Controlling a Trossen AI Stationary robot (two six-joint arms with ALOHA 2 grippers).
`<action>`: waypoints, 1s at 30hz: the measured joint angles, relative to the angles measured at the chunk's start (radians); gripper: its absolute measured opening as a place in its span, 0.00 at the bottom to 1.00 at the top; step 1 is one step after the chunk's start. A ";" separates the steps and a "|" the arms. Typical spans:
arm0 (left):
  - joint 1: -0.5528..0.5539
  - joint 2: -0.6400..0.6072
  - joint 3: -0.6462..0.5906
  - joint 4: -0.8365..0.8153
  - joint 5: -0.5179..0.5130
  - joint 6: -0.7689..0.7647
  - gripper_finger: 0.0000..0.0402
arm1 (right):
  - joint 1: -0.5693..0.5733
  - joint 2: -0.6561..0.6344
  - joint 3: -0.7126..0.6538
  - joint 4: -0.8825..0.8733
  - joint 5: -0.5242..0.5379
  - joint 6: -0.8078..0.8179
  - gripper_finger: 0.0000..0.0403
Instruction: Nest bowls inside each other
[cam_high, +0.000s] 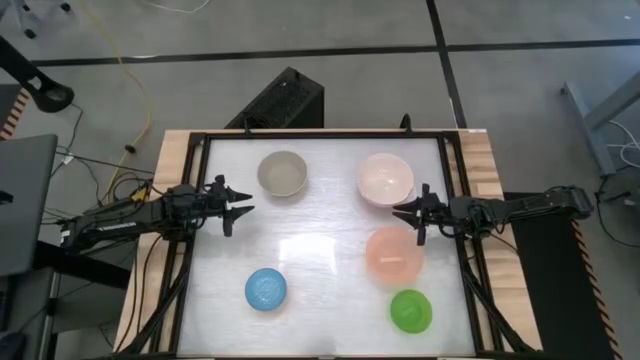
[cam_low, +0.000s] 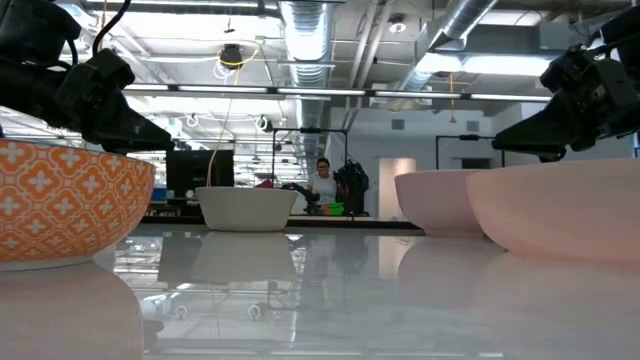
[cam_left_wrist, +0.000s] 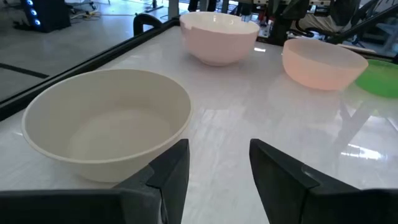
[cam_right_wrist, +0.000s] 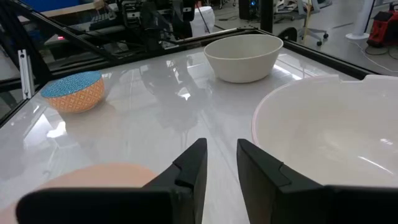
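Observation:
Five bowls stand apart, each on its base, on the white table (cam_high: 320, 225). The beige-grey bowl (cam_high: 283, 173) and the pale pink-white bowl (cam_high: 385, 179) are at the far side. The salmon-pink bowl (cam_high: 393, 255) is right of centre. The blue bowl (cam_high: 266, 289), orange-patterned outside (cam_right_wrist: 74, 92), and the green bowl (cam_high: 411, 310) are near the front. My left gripper (cam_high: 240, 207) hovers open at the left edge, just short of the beige-grey bowl (cam_left_wrist: 109, 121). My right gripper (cam_high: 403, 214) hovers open at the right edge, between the pale bowl (cam_right_wrist: 329, 130) and the salmon bowl (cam_right_wrist: 93, 177).
A black rail frame (cam_high: 320, 135) with wooden strips borders the table. A black box (cam_high: 283, 100) stands past the far edge. The middle of the table between the bowls is bare. A person (cam_low: 322, 182) is far off in the room behind.

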 joint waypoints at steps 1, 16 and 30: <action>0.000 0.000 0.000 0.000 0.000 0.000 0.39 | 0.000 0.000 0.000 0.000 0.000 0.000 0.27; 0.000 0.000 0.000 0.000 0.000 0.000 0.39 | 0.000 0.000 0.000 0.006 0.007 -0.001 0.27; 0.000 0.000 -0.001 0.018 -0.031 -0.004 0.39 | -0.036 0.000 0.002 0.479 0.039 0.147 0.27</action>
